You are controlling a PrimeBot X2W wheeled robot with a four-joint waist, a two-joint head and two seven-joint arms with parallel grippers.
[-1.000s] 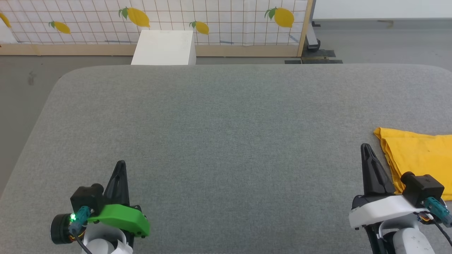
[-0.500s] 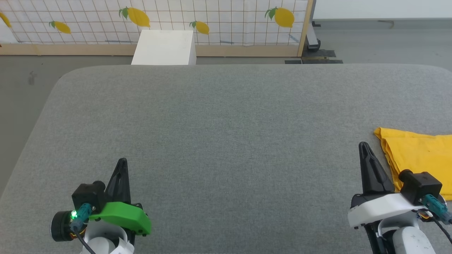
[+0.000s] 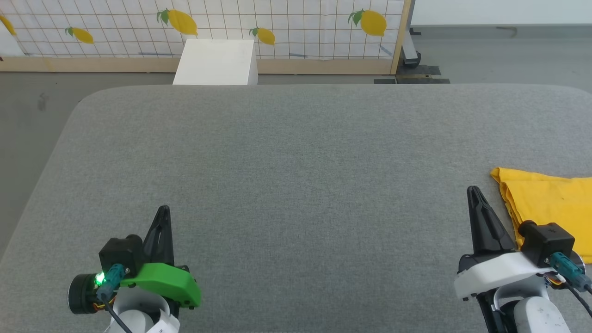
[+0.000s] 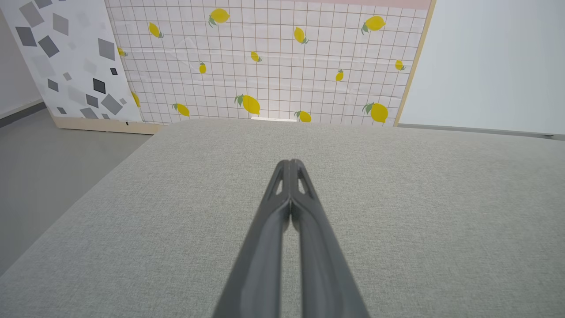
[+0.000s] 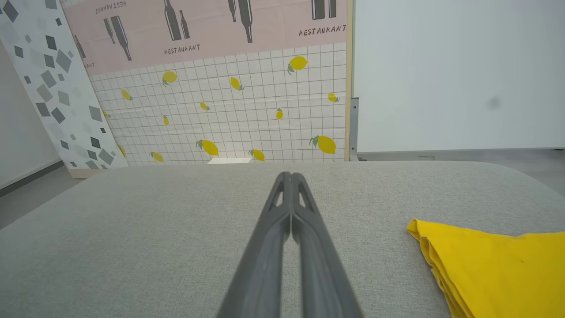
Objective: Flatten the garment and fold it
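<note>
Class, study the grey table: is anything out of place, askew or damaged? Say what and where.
Only the yellow garment: it lies folded in layers at the table's right side, running out of the head view, beside the shut right claw and apart from it. No damage shows.

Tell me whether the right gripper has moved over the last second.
Yes. The right gripper has edged slightly left in the head view, away from the garment and its corner.

The word RESTAURANT is printed twice on the pink wall panel (image 5: pixel 212 26), at the upper middle of the right wrist view. It sits under black bottle prints (image 5: pixel 172 20). A third copy at the upper left reads reversed.
</note>
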